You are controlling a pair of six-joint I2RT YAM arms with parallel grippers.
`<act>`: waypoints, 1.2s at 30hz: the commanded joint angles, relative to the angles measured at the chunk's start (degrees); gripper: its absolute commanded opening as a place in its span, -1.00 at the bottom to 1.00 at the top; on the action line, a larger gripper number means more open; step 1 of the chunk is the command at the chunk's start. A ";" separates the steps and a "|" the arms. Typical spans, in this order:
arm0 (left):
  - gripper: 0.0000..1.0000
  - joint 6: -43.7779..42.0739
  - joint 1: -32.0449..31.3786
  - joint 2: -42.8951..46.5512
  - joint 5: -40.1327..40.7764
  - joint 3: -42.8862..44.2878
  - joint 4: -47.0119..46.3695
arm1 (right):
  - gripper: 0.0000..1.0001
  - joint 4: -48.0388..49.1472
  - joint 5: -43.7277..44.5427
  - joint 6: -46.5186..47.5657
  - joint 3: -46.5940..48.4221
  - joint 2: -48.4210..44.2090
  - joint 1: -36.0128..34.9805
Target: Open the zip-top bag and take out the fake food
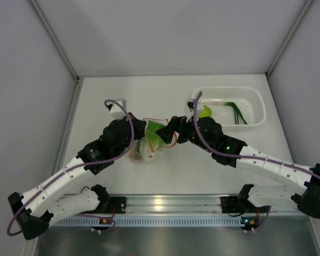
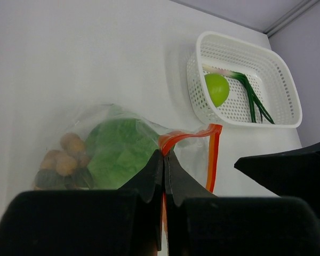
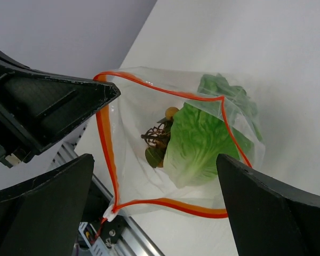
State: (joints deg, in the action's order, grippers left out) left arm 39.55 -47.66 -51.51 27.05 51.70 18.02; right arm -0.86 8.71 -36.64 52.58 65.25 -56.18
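Clear crinkly zip-top bag (image 1: 148,146) mid-table, mouth pulled wide open, orange-red zip strip (image 3: 108,154) spread into a loop. Inside: leafy green-and-white lettuce (image 3: 202,141), filling most of the bag; brown ball cluster (image 3: 157,144) pressed against it. Round lime-green fruit (image 2: 217,89) already out, lying in white perforated basket (image 2: 194,80), far right of table.
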 commanded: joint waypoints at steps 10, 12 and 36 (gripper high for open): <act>-1.00 2.81 0.20 -1.14 0.02 -0.37 -7.20 | 0.76 6.33 -1.06 -12.39 -0.91 1.09 0.37; -1.00 3.34 0.20 -0.79 0.20 -0.90 -7.82 | 0.69 2.38 -0.72 -12.93 1.72 2.76 0.20; -1.00 10.81 0.11 0.97 -2.53 -7.40 -15.38 | 0.99 -2.81 13.69 -18.90 12.45 25.62 -1.82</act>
State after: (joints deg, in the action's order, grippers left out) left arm 48.97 -47.66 -51.59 25.26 44.75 9.02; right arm -3.11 18.15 -54.28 60.51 89.52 -56.80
